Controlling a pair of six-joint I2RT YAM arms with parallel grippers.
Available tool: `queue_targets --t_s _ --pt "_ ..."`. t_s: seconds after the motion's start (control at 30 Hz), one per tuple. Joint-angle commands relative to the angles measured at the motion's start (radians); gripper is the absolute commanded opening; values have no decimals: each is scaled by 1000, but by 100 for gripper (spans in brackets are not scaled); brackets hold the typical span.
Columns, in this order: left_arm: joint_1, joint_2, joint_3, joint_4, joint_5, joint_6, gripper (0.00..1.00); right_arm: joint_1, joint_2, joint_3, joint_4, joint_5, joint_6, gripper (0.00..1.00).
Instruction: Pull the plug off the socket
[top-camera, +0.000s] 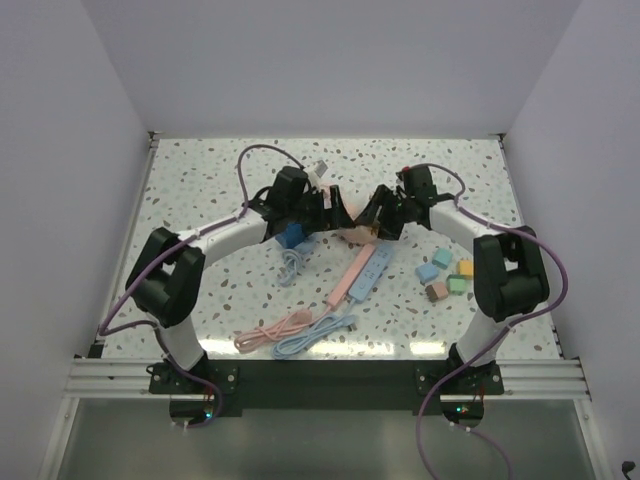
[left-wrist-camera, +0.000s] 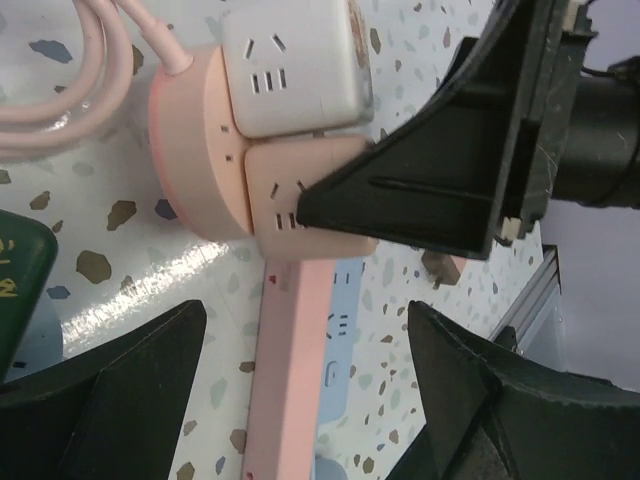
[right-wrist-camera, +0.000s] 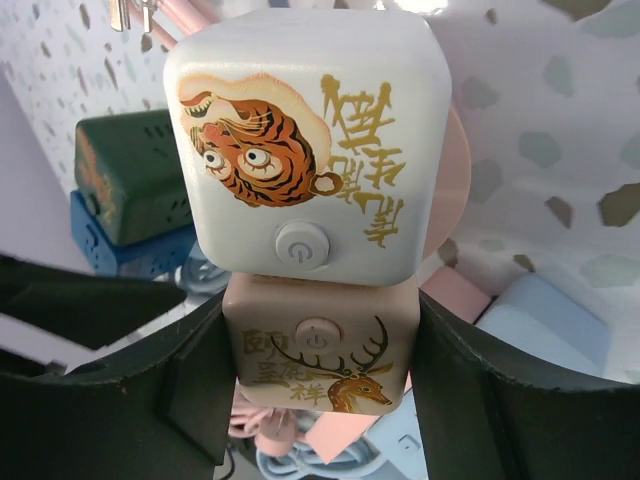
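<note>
A pink cube socket (right-wrist-camera: 318, 345) with a deer print stands against a white cube socket (right-wrist-camera: 305, 140) with a tiger print. A round pink socket (left-wrist-camera: 190, 150) with a pink cable lies flat against their sides; the cubes are plugged into it. My right gripper (right-wrist-camera: 320, 350) is shut on the pink cube, one finger (left-wrist-camera: 440, 170) lying over it in the left wrist view. My left gripper (left-wrist-camera: 305, 325) hangs open just short of the cubes, with nothing between its fingers. In the top view the two grippers meet mid-table, left gripper (top-camera: 335, 212) facing right gripper (top-camera: 362, 228).
A pink power strip (top-camera: 350, 275) and a blue power strip (top-camera: 372, 268) lie side by side below the grippers, their coiled cables (top-camera: 295, 333) near the front edge. A green cube (right-wrist-camera: 135, 175) sits on a blue cube (right-wrist-camera: 110, 235). Small coloured blocks (top-camera: 445, 275) lie at the right.
</note>
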Motion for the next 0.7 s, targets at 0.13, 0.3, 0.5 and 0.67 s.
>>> queue_targets --t_s 0.13,0.3,0.5,0.67 --pt "-29 52 14 108 -148 -51 88 7 -79 -62 122 -219 91 0" --pt "-52 59 18 39 -263 -58 88 -7 -146 -118 166 -259 151 0" --pt "-67 59 8 10 -352 -110 87 -34 -242 -239 330 -292 266 0" --pt "-90 102 40 5 -325 -132 87 -34 -262 -322 477 -301 353 0"
